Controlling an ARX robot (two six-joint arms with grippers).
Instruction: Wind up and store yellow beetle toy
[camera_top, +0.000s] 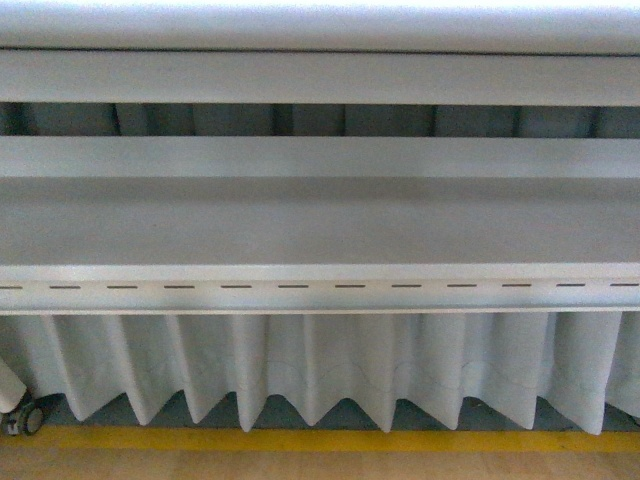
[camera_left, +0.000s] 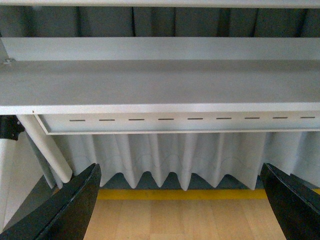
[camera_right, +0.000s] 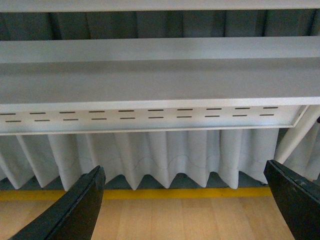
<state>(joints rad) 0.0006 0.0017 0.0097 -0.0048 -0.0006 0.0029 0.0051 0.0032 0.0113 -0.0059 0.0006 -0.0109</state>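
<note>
Left pincer (camera_left: 180, 212) and right pincer (camera_right: 185, 212) both spread wide and empty, held low facing the white table (camera_top: 320, 225), likely a ready pose, since the yellow beetle toy shows in no view.

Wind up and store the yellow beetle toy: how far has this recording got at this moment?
No progress shows: neither the toy nor any box appears in any view. Nothing is in hand: the left gripper and right gripper are open and hold nothing, facing a white shelf with a pleated curtain below it. As far as these views show, finding, winding and storing the toy are all left.
</note>
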